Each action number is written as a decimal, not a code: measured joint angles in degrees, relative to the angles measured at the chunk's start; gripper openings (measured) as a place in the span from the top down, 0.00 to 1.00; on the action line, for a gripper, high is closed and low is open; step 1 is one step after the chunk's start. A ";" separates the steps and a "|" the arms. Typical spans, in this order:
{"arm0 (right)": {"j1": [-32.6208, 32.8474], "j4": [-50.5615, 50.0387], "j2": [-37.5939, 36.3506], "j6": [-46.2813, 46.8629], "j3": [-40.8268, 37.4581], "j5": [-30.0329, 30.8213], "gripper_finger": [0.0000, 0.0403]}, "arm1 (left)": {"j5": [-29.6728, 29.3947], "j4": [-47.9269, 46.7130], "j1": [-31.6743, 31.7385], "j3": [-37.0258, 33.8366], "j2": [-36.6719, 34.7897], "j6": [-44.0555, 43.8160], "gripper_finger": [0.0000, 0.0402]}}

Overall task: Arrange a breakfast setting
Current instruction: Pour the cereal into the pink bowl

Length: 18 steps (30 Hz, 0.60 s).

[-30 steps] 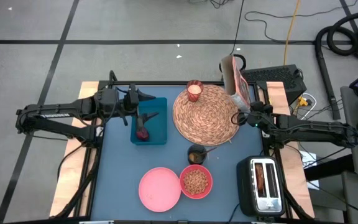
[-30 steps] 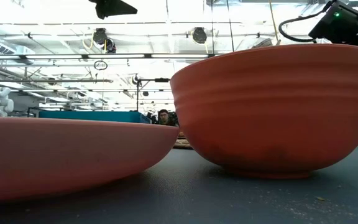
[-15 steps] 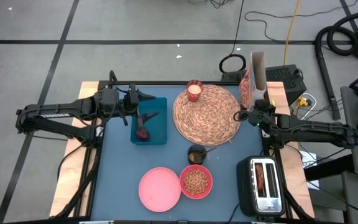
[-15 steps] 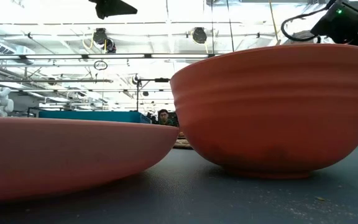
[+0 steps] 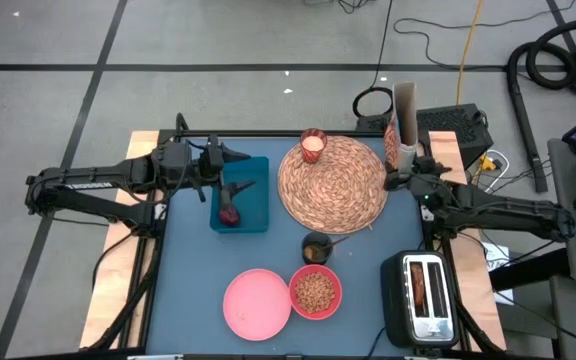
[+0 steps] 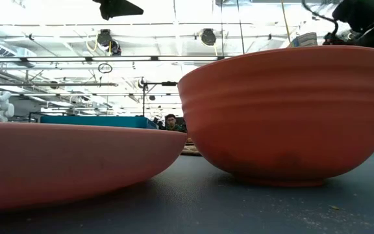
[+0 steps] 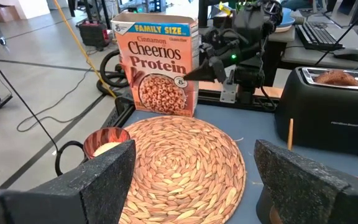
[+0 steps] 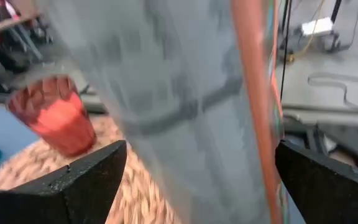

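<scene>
The orange Cheerios box (image 5: 400, 128) stands upright on its bottom end at the table's far right, beside the round straw placemat (image 5: 333, 185). My right gripper (image 5: 397, 174) is open, with a finger on either side of the box (image 8: 185, 106). A candle glass (image 5: 313, 146) sits on the mat's far left rim. The pink plate (image 5: 256, 305) and the coral bowl (image 5: 315, 292), which holds cereal, rest near the front edge. A dark-red fruit (image 5: 230, 214) lies in a teal bin (image 5: 253, 200). My left gripper (image 7: 194, 180) hangs open over that bin. My right gripper straddles the box about halfway up, at its narrow side (image 7: 193, 73), coming roughly level from the table's right. Whether a finger touches the box I cannot tell. The box stands upright on the table.
A black toaster (image 5: 423, 297) stands at the near right corner. A small dark cup (image 5: 316, 247) with a spoon sits just in front of the mat. In the low view the plate (image 6: 76, 162) and the bowl (image 6: 284, 117) block most of the table.
The Cheerios box leaned toward the table's left over the mat's edge. It has swung up and now stands upright at the far right. My right gripper has rolled and risen a little beside it, with its fingers as wide apart as before.
</scene>
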 joint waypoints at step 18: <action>0.00 21.83 -5.49 -24.03 0.00 5.38 0.01 | -0.01 0.00 -0.01 0.00 0.00 0.00 0.17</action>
